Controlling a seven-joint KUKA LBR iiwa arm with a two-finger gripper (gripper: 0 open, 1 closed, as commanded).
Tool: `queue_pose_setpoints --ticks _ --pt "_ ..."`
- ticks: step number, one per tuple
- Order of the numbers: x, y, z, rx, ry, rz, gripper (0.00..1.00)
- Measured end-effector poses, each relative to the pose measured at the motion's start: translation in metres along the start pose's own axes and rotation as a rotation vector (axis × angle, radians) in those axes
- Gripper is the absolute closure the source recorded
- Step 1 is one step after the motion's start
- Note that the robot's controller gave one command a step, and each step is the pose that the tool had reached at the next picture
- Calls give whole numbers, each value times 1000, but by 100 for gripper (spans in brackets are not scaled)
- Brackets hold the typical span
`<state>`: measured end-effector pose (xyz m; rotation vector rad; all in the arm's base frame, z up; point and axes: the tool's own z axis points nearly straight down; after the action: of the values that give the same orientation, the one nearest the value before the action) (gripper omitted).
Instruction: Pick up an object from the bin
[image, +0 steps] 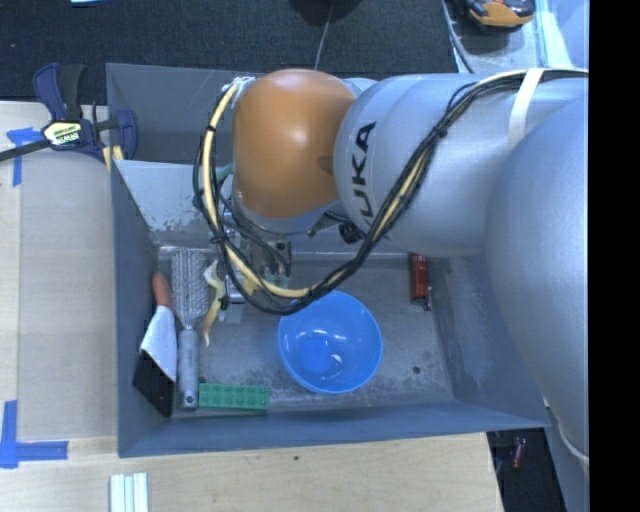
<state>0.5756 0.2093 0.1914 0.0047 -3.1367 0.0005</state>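
Six loose things lie on the floor of the grey metal bin (300, 428). Nearest the front wall, a flat green studded block (233, 398) lies lengthwise along it, left of the middle. Left of the block, in the front left corner, a black and white flat thing (155, 362) leans against the left wall. A grey brush (187, 335) lies beside it, its handle end just beside the green block's left end and its bristled head pointing towards the back. To the right of these, near the middle of the floor, a round blue bowl (330, 348) stands upright, apart from the block. Farther back, a small yellowish-tan thing (160, 290) lies between the brush's head and the gripper. Well apart from all this, a small dark red oblong thing (419, 279) lies near the back right of the floor.

The gripper (252, 268) hangs low at the back left of the bin, behind the bowl and just right of the brush's head, with the yellowish-tan thing nearest to it. It sits under the wrist's rounded orange cover (285, 140) and a loop of yellow and black cables (213, 160), so I cannot tell how far open it is or whether it has hold of anything. Behind and to the right, the thick silver arm (470, 160) reaches in over the bin's right side.
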Motion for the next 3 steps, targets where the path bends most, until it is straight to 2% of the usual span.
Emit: queue_pose_setpoints --ticks 1,2,3 --pt "-2 -1 -4 -2 -8 3 0" --pt "-15 12 57 -1 -15 -351 0" --pt "-20 15 90 1 -6 -570 0"
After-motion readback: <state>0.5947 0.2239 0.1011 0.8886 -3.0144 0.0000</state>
